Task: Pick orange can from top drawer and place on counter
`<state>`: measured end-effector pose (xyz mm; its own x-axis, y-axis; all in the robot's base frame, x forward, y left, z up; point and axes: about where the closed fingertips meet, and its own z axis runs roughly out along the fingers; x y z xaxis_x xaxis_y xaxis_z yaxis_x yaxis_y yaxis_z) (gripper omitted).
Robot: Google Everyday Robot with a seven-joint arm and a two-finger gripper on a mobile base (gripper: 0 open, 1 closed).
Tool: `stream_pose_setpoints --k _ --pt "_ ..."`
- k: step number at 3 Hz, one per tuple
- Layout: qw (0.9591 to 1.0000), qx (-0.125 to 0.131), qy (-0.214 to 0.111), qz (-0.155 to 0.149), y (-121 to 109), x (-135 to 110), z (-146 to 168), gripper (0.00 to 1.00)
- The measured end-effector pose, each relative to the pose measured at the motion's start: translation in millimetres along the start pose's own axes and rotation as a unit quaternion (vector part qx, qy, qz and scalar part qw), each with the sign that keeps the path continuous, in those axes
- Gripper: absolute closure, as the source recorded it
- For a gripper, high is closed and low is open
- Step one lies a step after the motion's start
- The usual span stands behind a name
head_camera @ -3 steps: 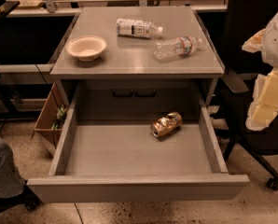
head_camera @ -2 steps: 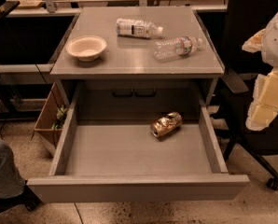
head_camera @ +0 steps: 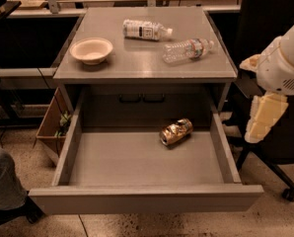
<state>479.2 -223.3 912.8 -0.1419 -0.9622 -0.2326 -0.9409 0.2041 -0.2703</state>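
Observation:
The orange can (head_camera: 176,131) lies on its side on the bare grey floor of the open top drawer (head_camera: 142,198), towards the back right. The counter (head_camera: 147,63) is the grey cabinet top above it. My gripper (head_camera: 264,118) hangs at the right edge of the view, on the end of the white arm (head_camera: 285,65). It is outside the drawer, to the right of its side wall, above and to the right of the can. It holds nothing that I can see.
On the counter stand a cream bowl (head_camera: 91,50) at the left and two clear plastic bottles (head_camera: 146,29) (head_camera: 188,50) lying at the back right. A black office chair (head_camera: 270,147) stands to the right of the cabinet. A person's knee (head_camera: 1,184) is at the lower left.
My arm and gripper have come down and slightly left, closer to the drawer's right side. The can, bowl and bottles have not moved.

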Motion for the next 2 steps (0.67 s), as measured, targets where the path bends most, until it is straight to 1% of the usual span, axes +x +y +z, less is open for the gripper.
stream_pose_setpoints --k 1,2 --pt "0.9992 -0.004 -0.023 -0.032 -13 -8 65 0.00" --pt "0.9975 -0.013 -0.038 -0.058 -21 -20 128 0.00"
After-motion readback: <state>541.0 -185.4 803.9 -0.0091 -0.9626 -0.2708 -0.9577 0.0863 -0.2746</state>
